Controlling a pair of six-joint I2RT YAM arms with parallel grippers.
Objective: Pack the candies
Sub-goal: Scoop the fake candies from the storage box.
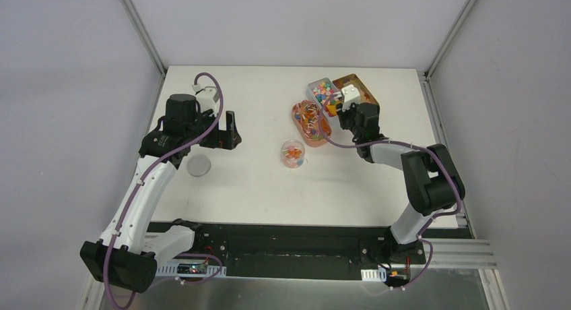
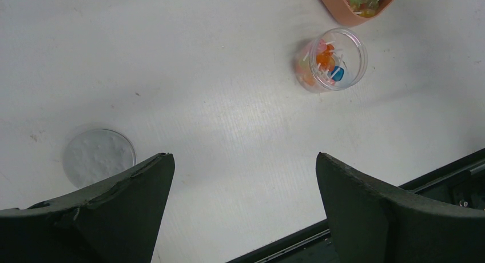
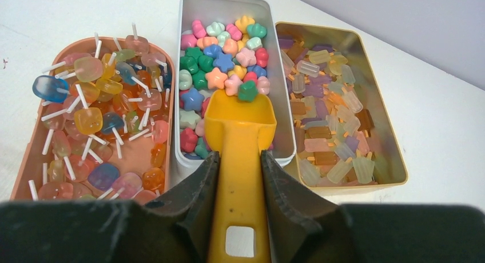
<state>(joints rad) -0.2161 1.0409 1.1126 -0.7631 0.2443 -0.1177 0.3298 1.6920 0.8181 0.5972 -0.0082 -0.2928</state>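
The candies (image 3: 224, 62), small star and flower shapes in pink, green, blue and yellow, fill a white tub (image 3: 182, 51); they also show in the top view (image 1: 322, 91). My right gripper (image 3: 239, 160) is shut on the handle of the yellow-orange scoop (image 3: 240, 123). The scoop's bowl rests in the tub, with a green and a pink candy at its front lip. In the top view the right gripper (image 1: 350, 112) is just beside the tub. A clear jar (image 1: 292, 153) (image 2: 332, 58) holds some lollipop sweets. My left gripper (image 2: 245, 160) (image 1: 231, 130) is open and empty, left of the jar.
An orange oval tray (image 3: 27, 160) (image 1: 308, 123) of lollipop sweets lies left of the tub. A tan tin (image 3: 396, 160) (image 1: 357, 83) of popsicle sweets lies right of it. A round clear lid (image 2: 98, 155) (image 1: 198, 166) lies flat under my left arm.
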